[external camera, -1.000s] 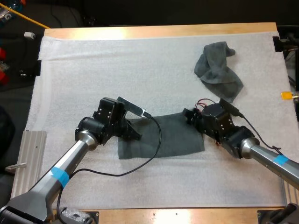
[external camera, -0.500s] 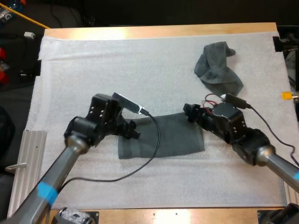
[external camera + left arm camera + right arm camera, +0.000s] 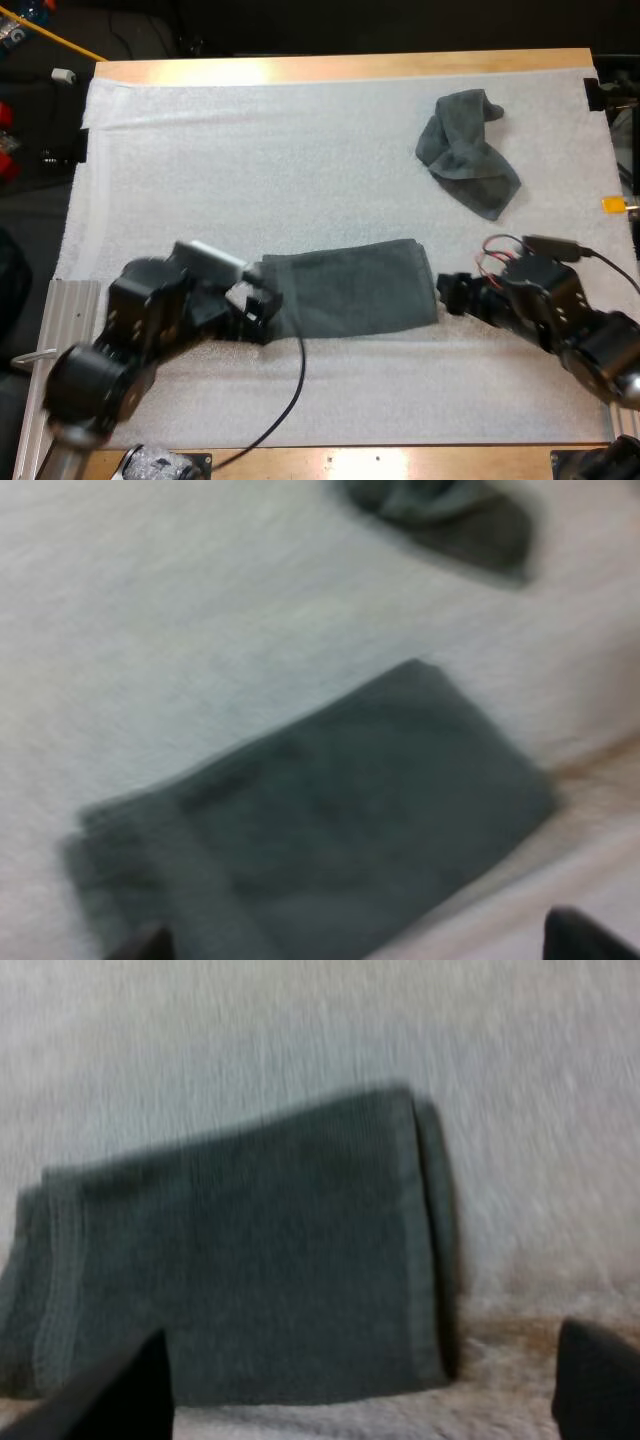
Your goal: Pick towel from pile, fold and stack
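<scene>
- Your left gripper (image 3: 258, 308) has its fingers (image 3: 590, 935) spread wide with nothing between them, at the left end of the folded towel (image 3: 350, 288).
- Your right gripper (image 3: 448, 293) stands with its fingers (image 3: 600, 1380) well apart and empty, just beside that towel's right edge.
- The folded towel lies flat on the white mat (image 3: 300, 150), toward its near side.
- A crumpled towel (image 3: 465, 150) sits well apart, at the mat's far right.
- The mat covers a wooden table (image 3: 350, 66).

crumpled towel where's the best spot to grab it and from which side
On the crumpled towel, probably the bunched ridge at its far end, from straight above: folds stand up there, while its near flap lies flat on the mat.
</scene>
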Controlling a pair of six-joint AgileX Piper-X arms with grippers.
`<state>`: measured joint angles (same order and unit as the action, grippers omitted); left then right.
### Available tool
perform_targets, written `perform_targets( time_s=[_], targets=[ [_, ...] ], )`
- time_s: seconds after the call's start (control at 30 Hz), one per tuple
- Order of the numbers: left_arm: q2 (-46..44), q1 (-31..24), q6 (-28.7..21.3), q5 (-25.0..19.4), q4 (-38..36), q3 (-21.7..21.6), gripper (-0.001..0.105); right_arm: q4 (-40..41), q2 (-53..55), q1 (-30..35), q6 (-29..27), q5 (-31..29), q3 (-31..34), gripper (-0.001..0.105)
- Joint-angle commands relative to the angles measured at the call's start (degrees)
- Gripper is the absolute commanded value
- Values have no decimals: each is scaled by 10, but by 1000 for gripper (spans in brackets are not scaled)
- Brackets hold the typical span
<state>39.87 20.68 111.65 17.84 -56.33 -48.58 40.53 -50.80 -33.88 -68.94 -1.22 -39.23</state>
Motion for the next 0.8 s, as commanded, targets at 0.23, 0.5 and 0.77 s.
perform_targets(
  time_s=[0.23,0.5,0.77],
  targets=[
    [-109,0,122,52,-34,-4,69,137,94,4,-22,51,0,73],
    [-142,0,150,52,-36,-4,69,131,100,4,-31,51,0,72],
    [-141,0,164,52,-36,-4,69,55,10,55,-38,83,0,72]
  ],
)
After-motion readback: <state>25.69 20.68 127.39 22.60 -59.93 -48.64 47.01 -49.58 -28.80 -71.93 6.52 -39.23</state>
